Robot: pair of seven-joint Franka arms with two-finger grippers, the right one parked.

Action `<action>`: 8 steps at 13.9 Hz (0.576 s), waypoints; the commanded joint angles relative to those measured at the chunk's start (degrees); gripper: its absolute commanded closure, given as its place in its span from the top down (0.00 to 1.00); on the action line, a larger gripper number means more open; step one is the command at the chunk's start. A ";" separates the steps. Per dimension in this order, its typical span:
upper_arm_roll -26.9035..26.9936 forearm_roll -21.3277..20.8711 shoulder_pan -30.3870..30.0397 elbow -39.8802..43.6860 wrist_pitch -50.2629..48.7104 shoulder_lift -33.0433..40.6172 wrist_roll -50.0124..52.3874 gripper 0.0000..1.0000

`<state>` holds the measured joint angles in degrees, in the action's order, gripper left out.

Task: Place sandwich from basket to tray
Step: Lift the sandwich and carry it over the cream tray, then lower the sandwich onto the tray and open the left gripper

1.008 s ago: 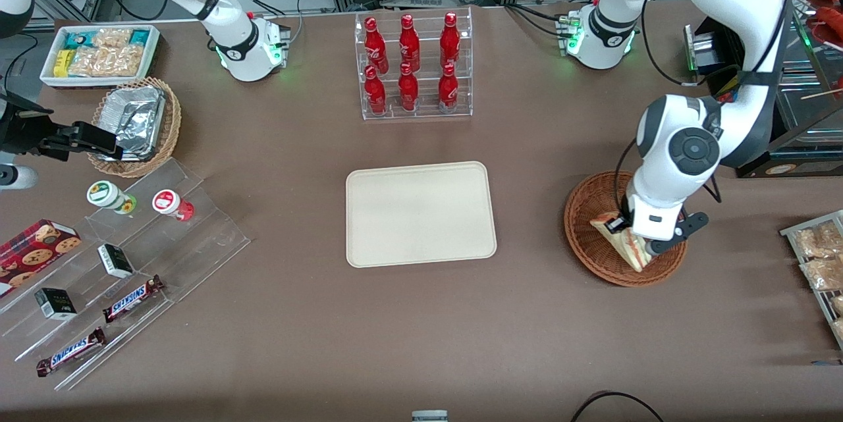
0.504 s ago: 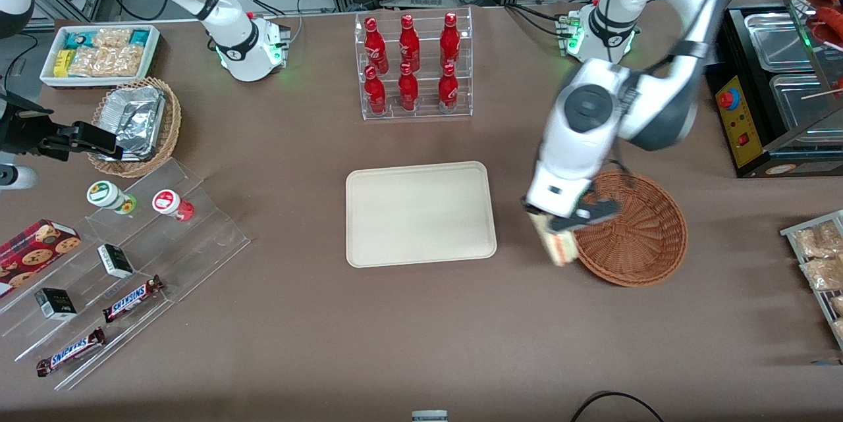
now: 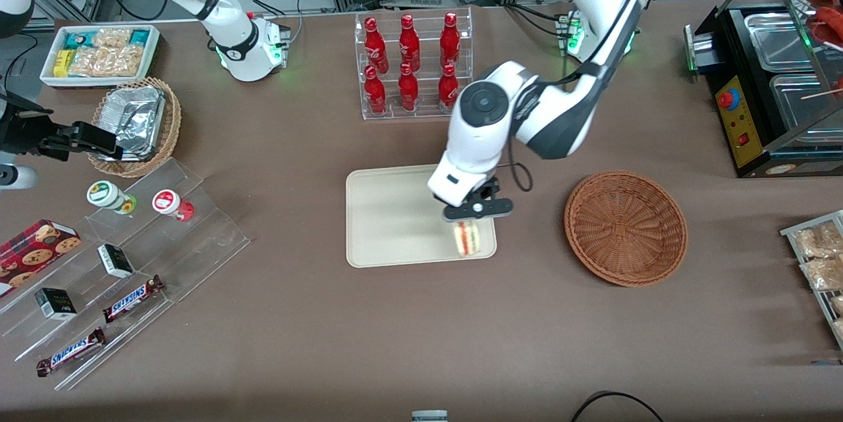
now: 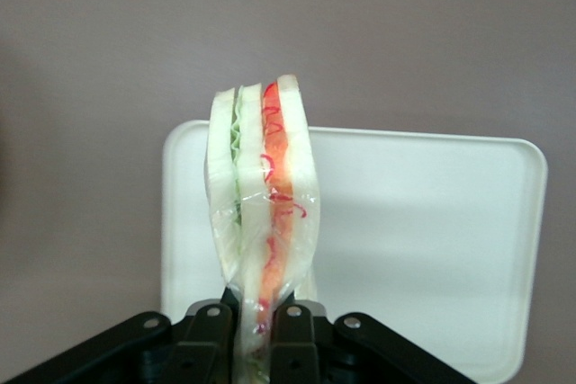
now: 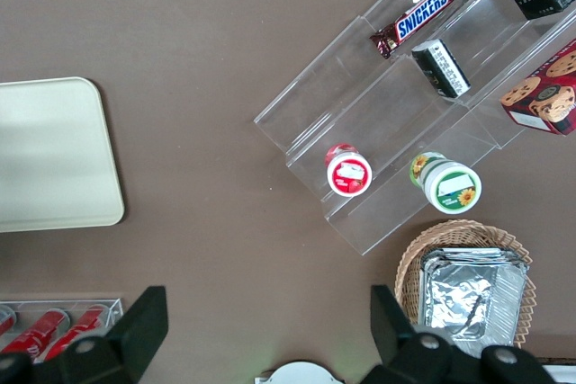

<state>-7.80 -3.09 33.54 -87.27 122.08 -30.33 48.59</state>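
The claw (image 4: 256,330) pinched the sandwich (image 4: 261,213) by its narrow wrapped end, holding it over the tray (image 3: 395,224) near the basket-side (image 3: 625,228) corner. It looked light and squashy, its film likely slippery; a gentle pinch there seemed right.

"SNICKERS" on candy bars (image 3: 132,299) (image 3: 70,351) in clear stepped display rack (image 3: 197,244); nothing else legible.

Tool (image 3: 469,216) w/ sandwich (image 3: 467,238) above tray (image 3: 395,224) edge nearest basket (image 3: 625,228); basket toward working arm's end.
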 commanded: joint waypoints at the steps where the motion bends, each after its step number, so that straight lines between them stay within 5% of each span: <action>1: -1.17 1.25 1.34 7.97 -0.97 -6.39 0.10 0.00; 8: -1.26 1.25 4.51 8.17 0.69 -12.12 -0.95 0.00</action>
<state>-9.50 -2.50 37.00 -81.27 122.37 -40.38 48.45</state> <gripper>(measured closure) 0.846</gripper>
